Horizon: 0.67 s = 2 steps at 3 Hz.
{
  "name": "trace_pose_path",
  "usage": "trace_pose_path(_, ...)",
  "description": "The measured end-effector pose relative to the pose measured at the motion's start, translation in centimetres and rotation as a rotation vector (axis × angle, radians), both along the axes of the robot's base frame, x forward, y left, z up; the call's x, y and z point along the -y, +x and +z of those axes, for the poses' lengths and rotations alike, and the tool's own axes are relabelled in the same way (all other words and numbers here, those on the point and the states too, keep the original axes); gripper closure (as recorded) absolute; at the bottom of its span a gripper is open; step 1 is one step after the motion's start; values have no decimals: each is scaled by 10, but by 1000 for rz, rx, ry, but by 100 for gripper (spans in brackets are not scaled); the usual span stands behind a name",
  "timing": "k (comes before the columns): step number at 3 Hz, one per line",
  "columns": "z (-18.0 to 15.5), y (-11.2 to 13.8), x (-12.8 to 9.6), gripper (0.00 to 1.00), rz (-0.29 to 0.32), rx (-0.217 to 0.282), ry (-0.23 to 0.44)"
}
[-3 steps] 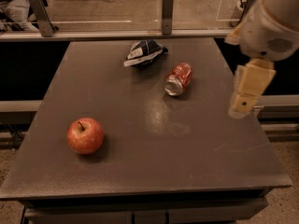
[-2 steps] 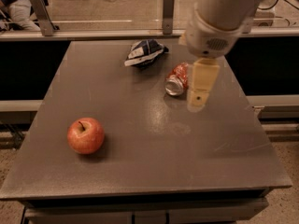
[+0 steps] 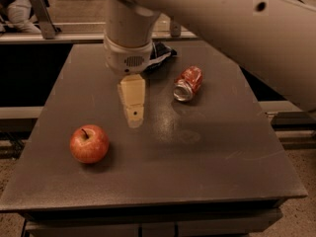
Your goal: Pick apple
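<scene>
Gripper (image 3: 133,113) has swung left across the bench (image 3: 217,162), past the can (image 3: 188,83), and now hangs mid-bench, near the apple (image 3: 89,143) but apart from it. Apple unmoved, front-left on the bench. Jaws' state: cannot tell. Judged: approach under way, no grasp yet.

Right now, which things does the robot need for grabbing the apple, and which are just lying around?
Needed: apple, front left on the table; gripper, above the table's middle, apart from the apple.
Lying about: crushed red can; dark crumpled packet behind the arm.
</scene>
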<state>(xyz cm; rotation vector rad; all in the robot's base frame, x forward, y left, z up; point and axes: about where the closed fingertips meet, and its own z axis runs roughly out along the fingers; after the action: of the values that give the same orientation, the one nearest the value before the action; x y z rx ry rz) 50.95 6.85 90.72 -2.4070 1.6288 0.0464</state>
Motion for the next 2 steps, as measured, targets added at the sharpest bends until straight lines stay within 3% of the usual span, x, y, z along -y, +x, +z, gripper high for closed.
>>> trace_pose_path(1, -20, -26, -41, 0, 126, -52, -19)
trace_pose_path(2, -33, -55, -52, 0, 193, -70, -61)
